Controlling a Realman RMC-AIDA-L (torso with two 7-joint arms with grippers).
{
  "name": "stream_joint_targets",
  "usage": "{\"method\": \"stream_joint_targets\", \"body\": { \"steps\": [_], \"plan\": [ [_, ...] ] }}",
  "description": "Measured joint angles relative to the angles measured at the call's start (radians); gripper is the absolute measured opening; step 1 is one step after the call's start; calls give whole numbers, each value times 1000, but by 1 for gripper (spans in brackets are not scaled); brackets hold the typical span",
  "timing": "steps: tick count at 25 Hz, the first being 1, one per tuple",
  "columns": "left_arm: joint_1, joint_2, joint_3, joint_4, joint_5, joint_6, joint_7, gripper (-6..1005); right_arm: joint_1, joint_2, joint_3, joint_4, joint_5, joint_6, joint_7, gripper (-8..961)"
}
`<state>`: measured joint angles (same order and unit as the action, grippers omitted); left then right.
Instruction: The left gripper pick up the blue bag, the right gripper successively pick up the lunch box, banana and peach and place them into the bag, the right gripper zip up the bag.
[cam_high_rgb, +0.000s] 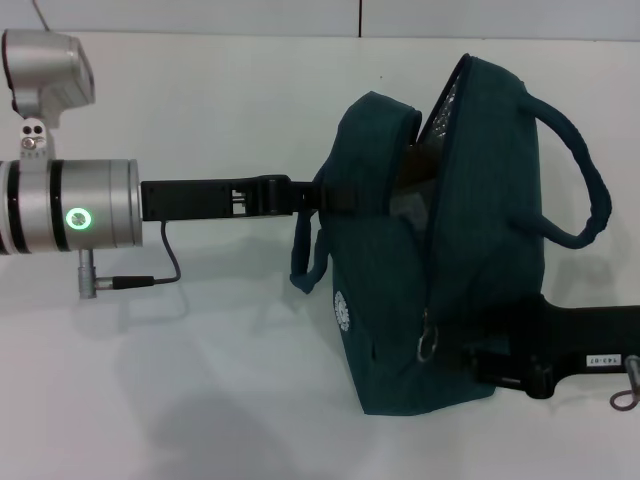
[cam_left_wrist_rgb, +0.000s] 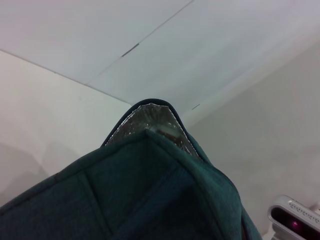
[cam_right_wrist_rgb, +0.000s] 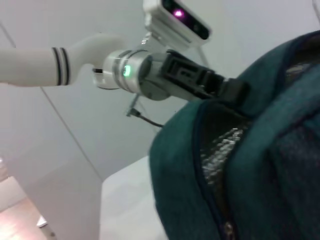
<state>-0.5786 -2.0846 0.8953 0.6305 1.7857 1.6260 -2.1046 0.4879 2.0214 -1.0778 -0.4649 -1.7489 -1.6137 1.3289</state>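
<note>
A: What is the left gripper doing?
B: It is pinching a handle of the blue bag, which is standing on the white table with its top gaping.
A: And the right gripper?
B: It is pressing against the bag's lower side, near the zipper ring; its fingers are hiding, so I cannot tell
</note>
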Motion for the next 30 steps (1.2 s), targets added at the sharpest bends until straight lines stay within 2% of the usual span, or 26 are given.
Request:
{"method": "stream_joint_targets", "body": {
  "steps": [8,13,19,30],
  "plan": [
    [0,0,-1,0,0,0,1,98,7,1,-20,13,3,-39,9,298],
    [0,0,-1,-1,0,0,11,100,4,2,-9,37,35,35,9,297],
    [0,0,1,-2,0,0,12,102,46,3,-95,77,41,9,8,296],
    [3,0,1,-23,0,6,15,107,23,5,-95,78,95,71,-1,294]
  ]
}}
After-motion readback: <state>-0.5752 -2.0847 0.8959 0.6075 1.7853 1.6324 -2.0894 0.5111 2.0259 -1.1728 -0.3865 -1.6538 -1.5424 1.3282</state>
